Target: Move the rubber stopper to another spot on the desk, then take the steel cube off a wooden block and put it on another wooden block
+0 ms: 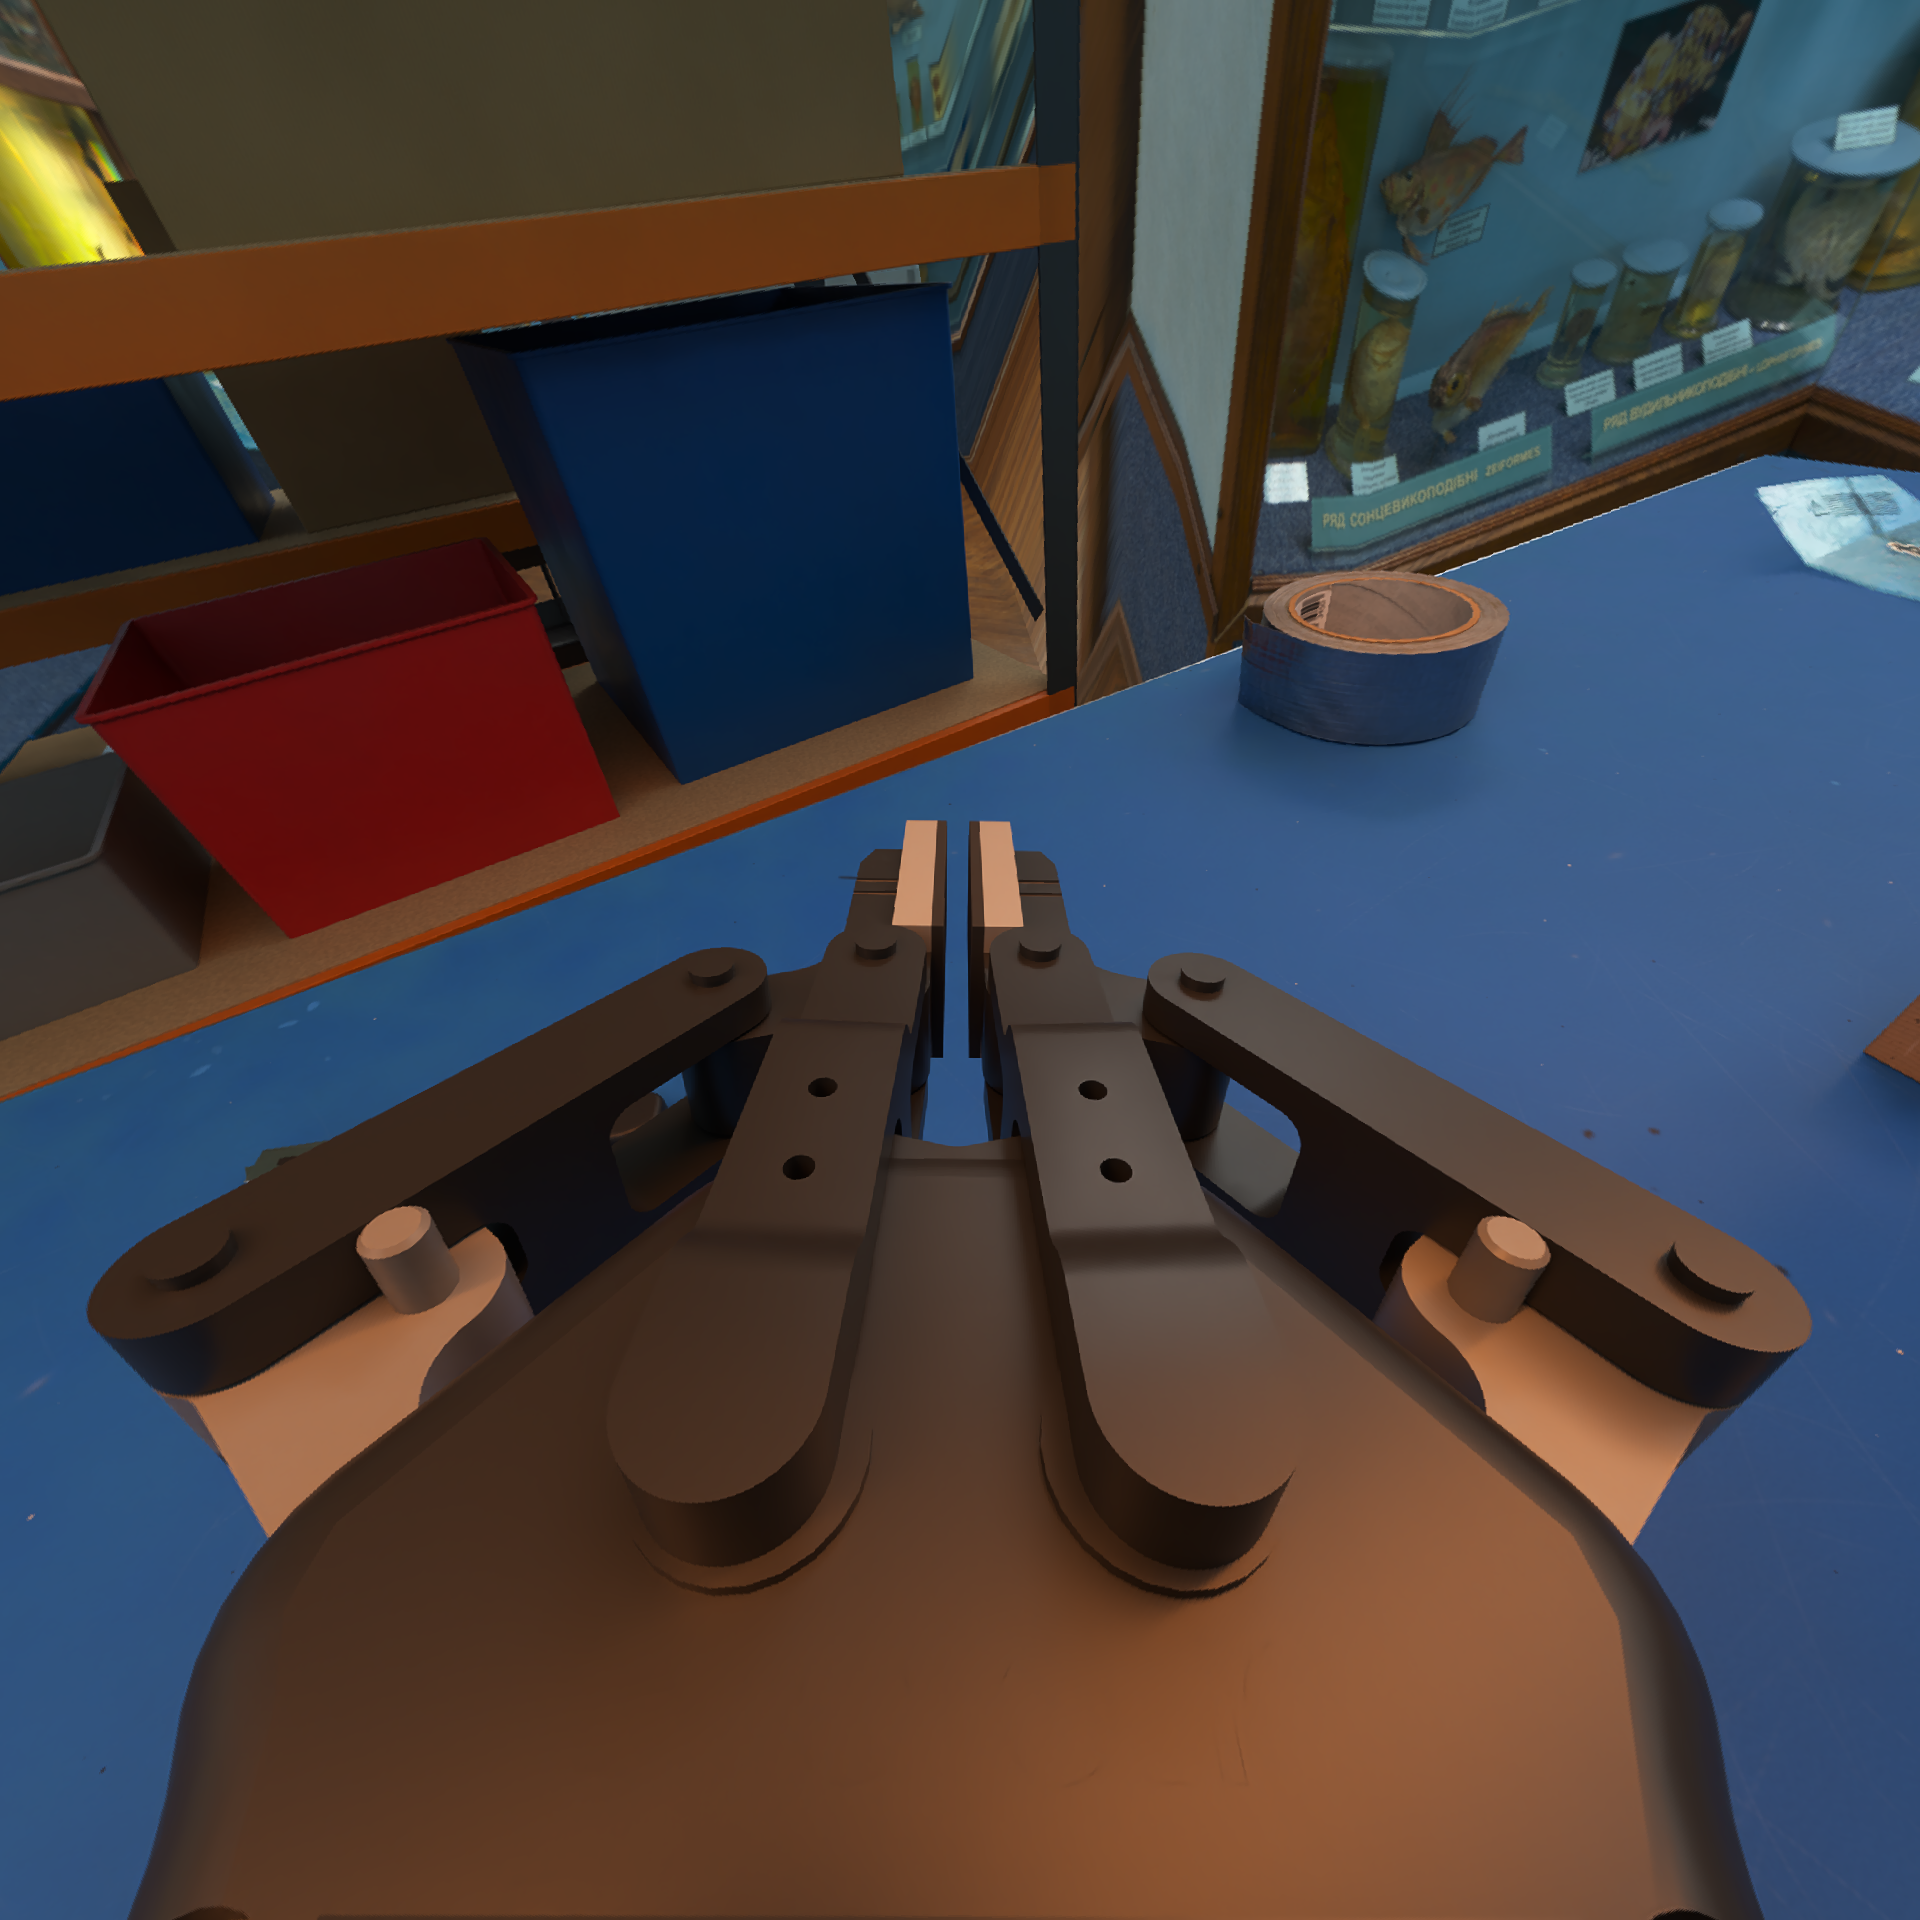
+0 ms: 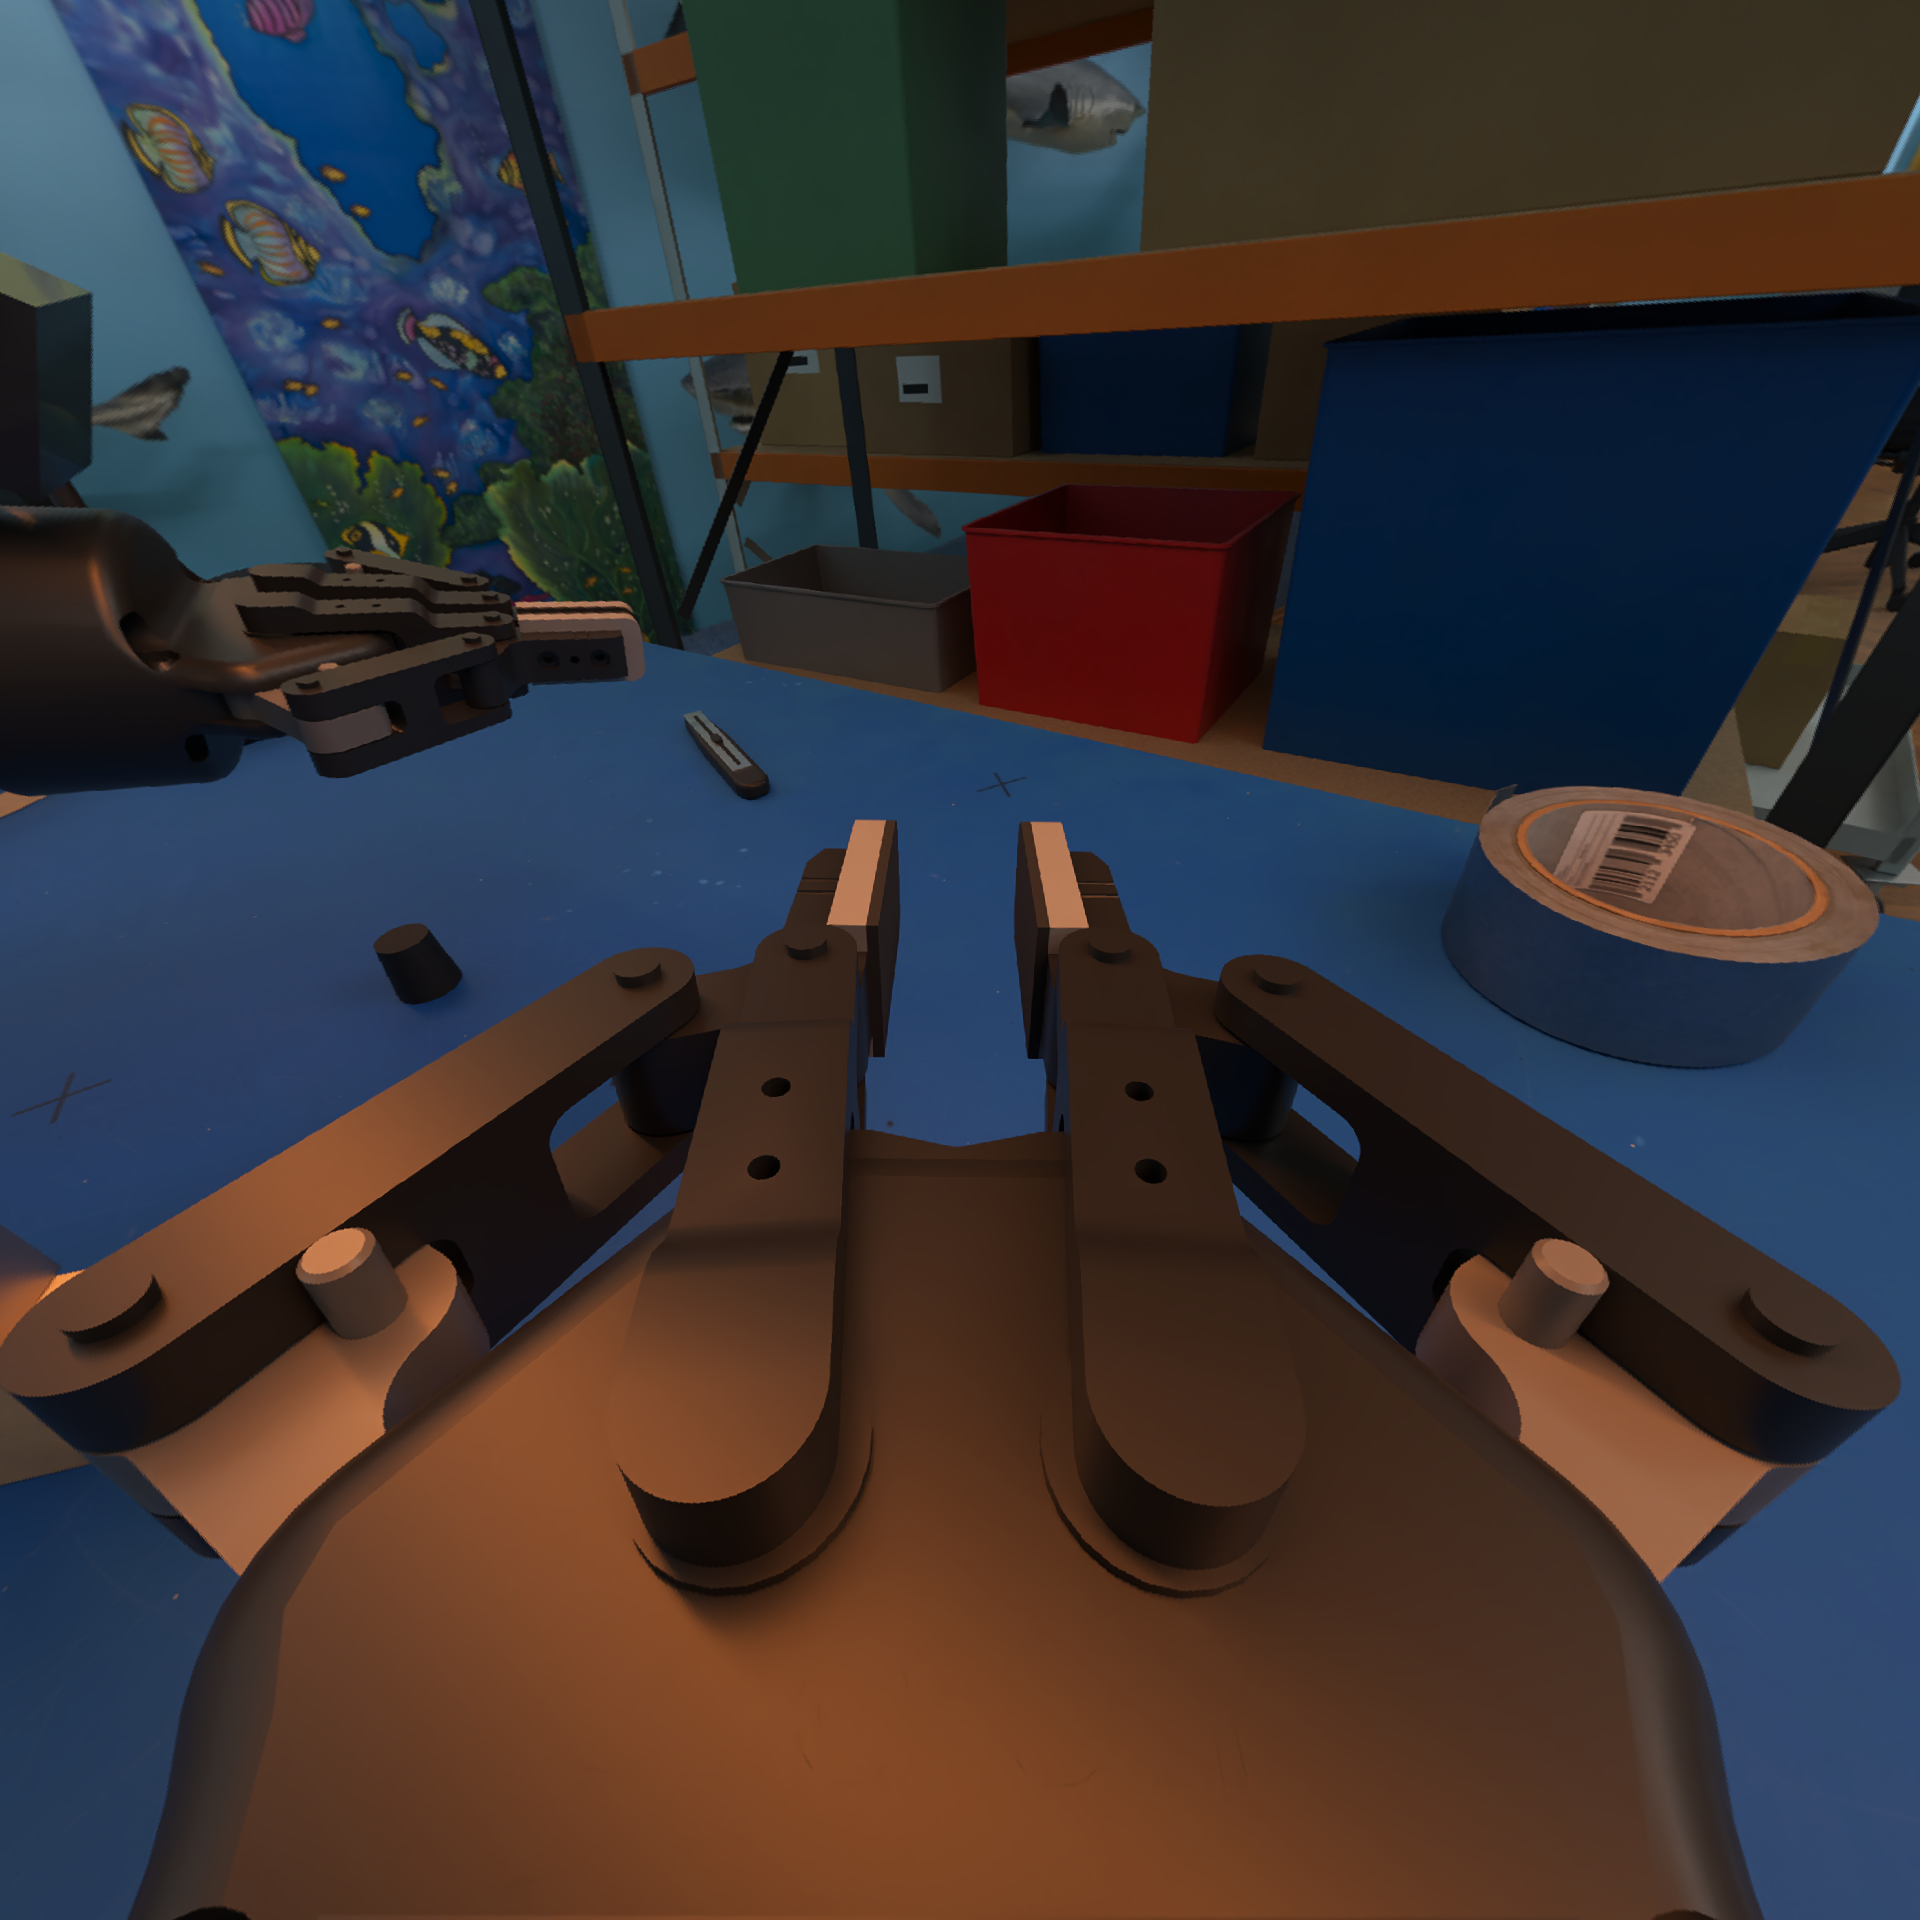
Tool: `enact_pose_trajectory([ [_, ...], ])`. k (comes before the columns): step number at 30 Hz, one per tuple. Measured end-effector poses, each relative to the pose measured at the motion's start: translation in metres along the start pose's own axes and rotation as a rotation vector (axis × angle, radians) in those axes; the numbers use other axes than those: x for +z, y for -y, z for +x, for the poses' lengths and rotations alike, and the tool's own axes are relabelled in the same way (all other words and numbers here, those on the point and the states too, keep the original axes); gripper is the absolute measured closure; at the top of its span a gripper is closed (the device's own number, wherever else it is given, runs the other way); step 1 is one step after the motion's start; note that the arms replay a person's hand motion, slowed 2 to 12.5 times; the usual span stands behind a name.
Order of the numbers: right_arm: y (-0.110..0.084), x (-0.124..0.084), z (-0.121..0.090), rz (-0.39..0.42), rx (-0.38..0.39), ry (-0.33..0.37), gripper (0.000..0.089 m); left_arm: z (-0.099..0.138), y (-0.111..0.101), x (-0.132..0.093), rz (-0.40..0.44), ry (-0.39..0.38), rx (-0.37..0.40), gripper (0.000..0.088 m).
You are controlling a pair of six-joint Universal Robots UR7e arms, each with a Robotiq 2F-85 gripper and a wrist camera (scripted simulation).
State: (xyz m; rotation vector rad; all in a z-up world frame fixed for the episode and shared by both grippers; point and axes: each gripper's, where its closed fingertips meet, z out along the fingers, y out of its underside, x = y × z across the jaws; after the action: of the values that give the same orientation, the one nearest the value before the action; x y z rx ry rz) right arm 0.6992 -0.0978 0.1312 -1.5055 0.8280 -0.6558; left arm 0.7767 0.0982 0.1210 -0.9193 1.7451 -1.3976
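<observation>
- Two claws hang above a blue desk [image 2: 1195,935], each seen from its own wrist camera.
- The left claw [image 1: 958,871] is clenched: its pale pads [image 1: 918,873] stand almost together with only a thin slit between them, and nothing sits in that slit.
- The left claw also shows in the right wrist view [image 2: 582,634], lying sideways over the far left part of the desk, its fingers pressed together.
- The right claw [image 2: 956,871] is released, with a clear gap between its two pale pads [image 2: 860,873], and bare desk shows through the gap.
- The rubber stopper [image 2: 418,964], a small dark tapered plug, stands on the desk to the left of the right claw and apart from it, with neither claw touching it.
- A dark slim utility knife [image 2: 727,755] lies flat farther back on the desk, between the two claws.
- A roll of blue tape [image 2: 1652,935] lies flat on the desk to the right of the right claw; in the left wrist view the same roll [image 1: 1371,665] sits near the desk's far edge.
- A pale crumpled sheet [image 1: 1849,530] lies at the far right of the desk in the left wrist view.
- Behind the desk, a shelf [image 2: 1247,281] with orange beams holds a red bin [image 2: 1122,613], a large blue bin [image 2: 1558,540] and a grey tray [image 2: 852,613].
- The steel cube and the wooden blocks cannot be made out in either view.
</observation>
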Motion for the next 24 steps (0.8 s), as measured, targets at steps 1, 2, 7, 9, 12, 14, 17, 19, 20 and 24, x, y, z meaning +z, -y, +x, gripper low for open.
enact_pose_trajectory([
  [1,-0.0002,0.0000,0.0007,0.000,0.002,-0.005,0.0688,-0.0002,-0.0001,0.0000,0.000,0.001,-0.001,0.0844],
  [2,-0.0004,0.0001,0.0016,0.000,0.004,-0.011,0.0688,-0.0004,-0.0002,0.0001,-0.001,0.002,-0.002,0.0842],
  [7,-0.0011,0.0001,0.0045,0.000,0.017,-0.033,0.0687,-0.0016,-0.0011,0.0003,-0.007,0.005,-0.013,0.0837],
  [9,-0.0012,0.0001,0.0047,0.000,0.020,-0.034,0.0687,-0.0021,-0.0011,0.0003,-0.008,0.005,-0.019,0.0835],
  [12,-0.0013,0.0001,0.0047,-0.001,0.022,-0.031,0.0687,-0.0025,-0.0009,0.0003,-0.006,0.004,-0.028,0.0832],
  [14,-0.0013,0.0000,0.0051,-0.002,0.020,-0.032,0.0687,-0.0027,-0.0007,0.0003,-0.005,0.002,-0.034,0.0831],
  [17,-0.0013,-0.0004,0.0062,-0.004,0.016,-0.036,0.0687,-0.0030,-0.0007,0.0003,-0.003,-0.001,-0.040,0.0829],
  [19,-0.0011,-0.0009,0.0071,-0.004,0.012,-0.041,0.0687,-0.0034,-0.0009,0.0003,-0.004,-0.001,-0.044,0.0827],
  [20,-0.0009,-0.0011,0.0075,-0.004,0.009,-0.043,0.0687,-0.0037,-0.0010,0.0004,-0.004,0.000,-0.045,0.0827],
  [24,0.0002,-0.0021,0.0088,-0.001,0.002,-0.051,0.0687,-0.0047,-0.0015,0.0005,-0.007,0.001,-0.048,0.0823],
])
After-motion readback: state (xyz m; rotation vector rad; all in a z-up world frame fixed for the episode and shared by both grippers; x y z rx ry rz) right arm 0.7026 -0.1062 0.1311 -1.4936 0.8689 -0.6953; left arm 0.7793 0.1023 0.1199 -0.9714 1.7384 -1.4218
